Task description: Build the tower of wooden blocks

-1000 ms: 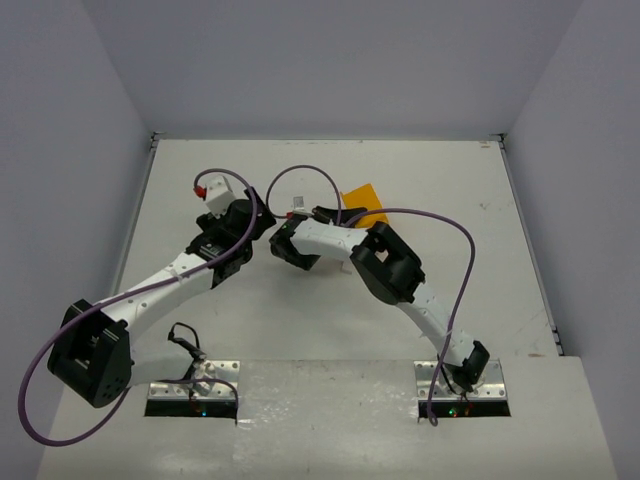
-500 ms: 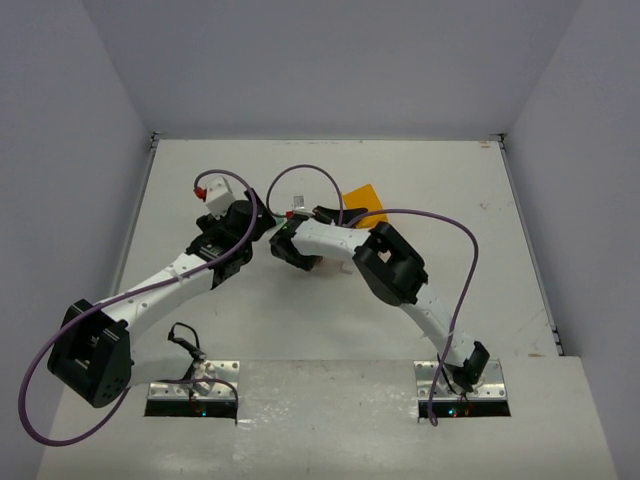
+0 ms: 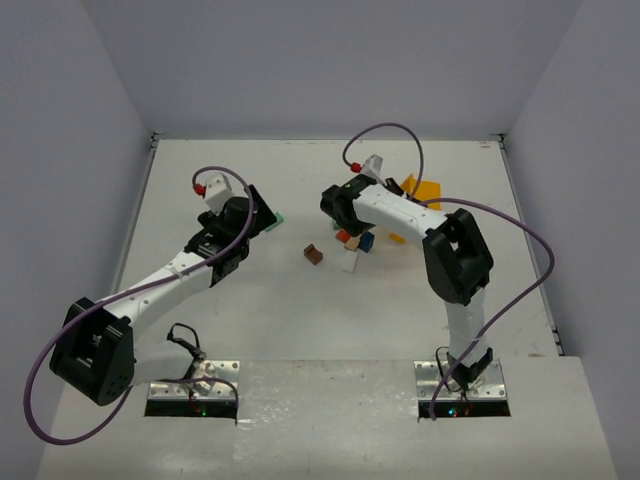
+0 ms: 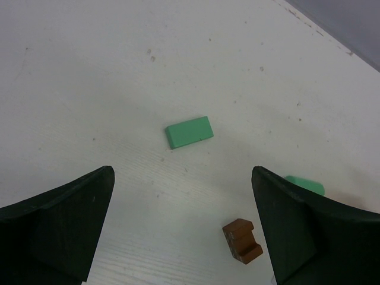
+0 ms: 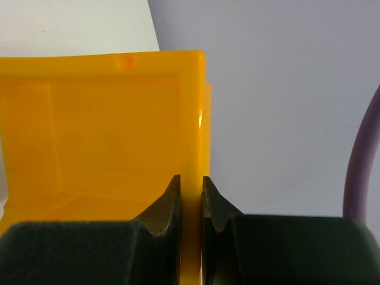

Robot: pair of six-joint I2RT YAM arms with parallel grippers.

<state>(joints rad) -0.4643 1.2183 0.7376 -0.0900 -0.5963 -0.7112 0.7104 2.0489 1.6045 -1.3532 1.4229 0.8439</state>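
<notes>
My left pincer point(image 4: 181, 178) hangs spread as wide as it goes above the tabletop point(image 4: 89, 71), holding nothing. Its two dark, matte fingers point(image 4: 59, 228) frame a patch of pale surface, faintly scuffed and speckled. Between them, on the far side, lies a green block point(image 4: 189, 132), a smooth painted rectangle resting flat on its broad face. A second green piece point(image 4: 306, 185) with a rounded edge peeks out from behind the right-hand finger, mostly hidden. Nearer to me sits a small brown block point(image 4: 242, 240), dark and chunky, with a square notch cut into its top. My right pincer point(image 5: 191, 184) is pinched tight on the thin wall of a yellow bin point(image 5: 113, 119), made of glossy moulded plastic with square corners and a rim that glows slightly where light passes through. Seen from above, the brown block lies about mid-tabletop between my two arms. Just to its right a huddle of blocks point(image 3: 355, 239), red, blue and bare-wood tan, sits close under my right arm. Whether any of them rests on another I cannot tell. The bin is to the far right of that huddle.
</notes>
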